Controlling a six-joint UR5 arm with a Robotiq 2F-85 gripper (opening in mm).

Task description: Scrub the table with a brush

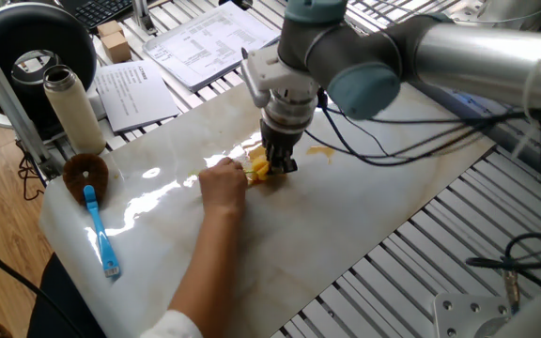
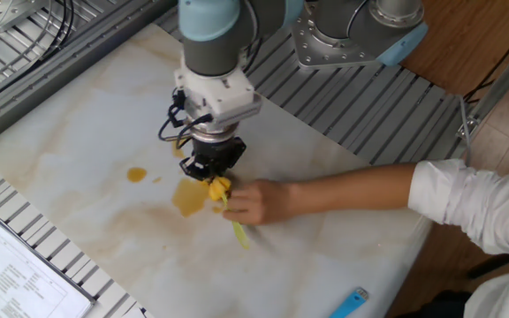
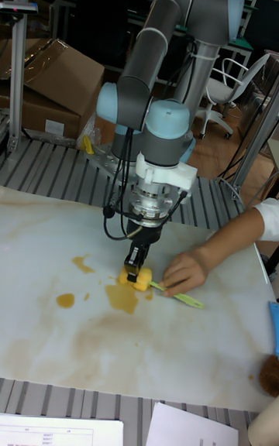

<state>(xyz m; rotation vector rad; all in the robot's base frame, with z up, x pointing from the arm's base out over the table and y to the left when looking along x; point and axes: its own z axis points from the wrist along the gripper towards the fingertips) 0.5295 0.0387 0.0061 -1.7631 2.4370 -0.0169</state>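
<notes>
The gripper (image 3: 137, 266) points straight down mid-table (image 3: 46, 345), fingers closed on the brush (image 3: 141, 278) head, over an orange puddle (image 3: 122, 298). A person's hand (image 3: 183, 272) reaches in from the right, on the handle (crowding the gripper). A blue-handled brush (image 1: 95, 203) lies near the table's end, well apart.

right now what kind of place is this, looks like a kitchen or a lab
Most likely a robotics lab or workshop, not a kitchen. The marble-look table sits on a grey slatted metal frame, a robot arm is mounted beside it, and cardboard boxes and printed papers lie around.
</notes>
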